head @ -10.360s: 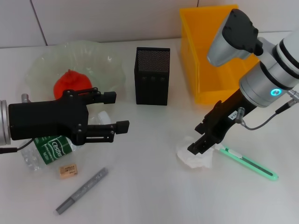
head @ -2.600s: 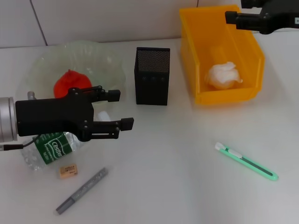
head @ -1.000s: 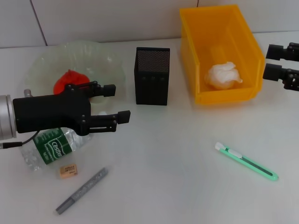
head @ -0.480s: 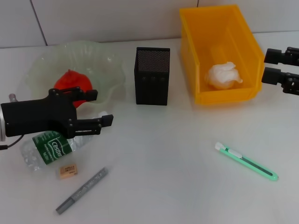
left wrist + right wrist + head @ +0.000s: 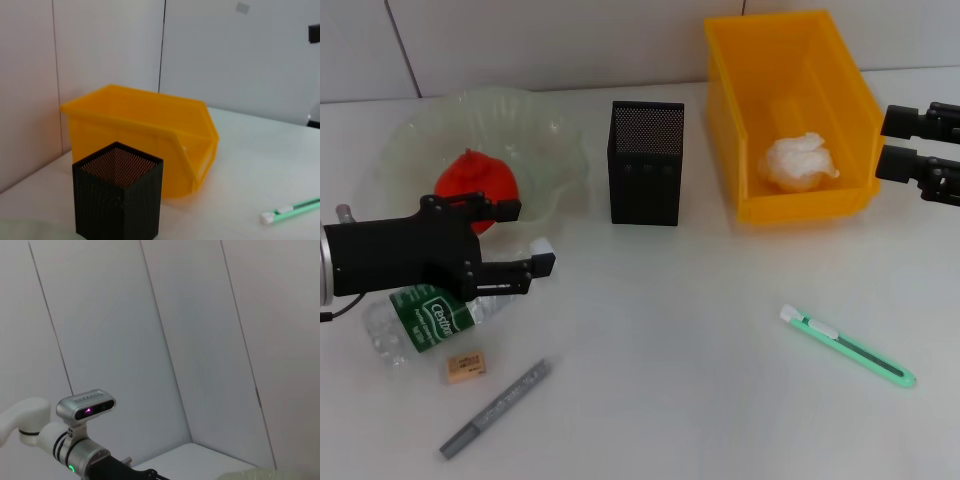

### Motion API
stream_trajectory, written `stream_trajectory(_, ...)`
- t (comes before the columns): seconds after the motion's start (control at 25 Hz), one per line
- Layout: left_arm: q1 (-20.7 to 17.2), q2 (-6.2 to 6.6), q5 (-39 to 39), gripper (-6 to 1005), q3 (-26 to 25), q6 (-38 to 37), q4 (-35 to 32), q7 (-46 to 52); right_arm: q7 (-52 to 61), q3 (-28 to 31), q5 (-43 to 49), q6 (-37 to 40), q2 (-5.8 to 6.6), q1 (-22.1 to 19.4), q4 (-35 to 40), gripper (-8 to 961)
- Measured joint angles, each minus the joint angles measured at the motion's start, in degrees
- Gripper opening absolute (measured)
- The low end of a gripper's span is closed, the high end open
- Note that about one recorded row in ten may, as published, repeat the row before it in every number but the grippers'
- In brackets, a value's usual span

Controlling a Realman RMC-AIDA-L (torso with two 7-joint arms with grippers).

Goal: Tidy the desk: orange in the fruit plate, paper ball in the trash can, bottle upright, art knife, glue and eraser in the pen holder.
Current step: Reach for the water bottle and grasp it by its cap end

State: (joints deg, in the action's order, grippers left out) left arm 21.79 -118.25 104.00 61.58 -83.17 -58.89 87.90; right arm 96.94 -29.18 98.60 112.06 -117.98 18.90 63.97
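Observation:
My left gripper is open and empty, just above the cap end of the plastic bottle, which lies on its side. The orange sits in the green glass fruit plate. The paper ball lies in the yellow trash bin. My right gripper is open and empty beside the bin's right wall. The green art knife lies at the front right. The eraser and the grey glue stick lie at the front left. The black mesh pen holder stands in the middle.
The left wrist view shows the pen holder, the yellow bin and the art knife on the white table. The right wrist view shows the wall and the left arm far off.
My left gripper has drawn back left and down toward the bottle. My right gripper dropped the paper ball in the bin and moved out to the bin's right side.

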Motion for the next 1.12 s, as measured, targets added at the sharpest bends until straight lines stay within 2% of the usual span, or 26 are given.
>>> stream_trajectory(0.2, 0.49, -0.18, 2.2, 814, 1.12, 1.4, 0.0, -0.19, 0.0, 0.0, 0.0, 0.05, -0.1, 0.07, -0.14, 606)
stream_trajectory(0.28, 0.67, -0.22, 3.01, 814, 4.67, 4.29, 0.01, -0.22, 0.0, 0.0, 0.0, 0.06, -0.13, 0.05, -0.18, 606)
stream_trajectory(0.44, 0.73, -0.22, 3.12, 814, 6.29, 5.93, 0.04, -0.24, 0.0, 0.0, -0.2, 0.16, -0.14, -0.08, -0.36, 606)
stream_trajectory(0.8, 0.41, -0.12, 3.07, 814, 5.97, 5.95, 0.08, -0.21, 0.0, -0.18, -0.27, 0.21, -0.13, 0.02, -0.86, 606)
stream_trajectory(1.12, -0.19, -0.05, 2.45, 814, 5.14, 5.69, 0.03, -0.24, -5.26, -0.44, 0.24, 3.68, 0.02, -1.28, -1.48, 606)
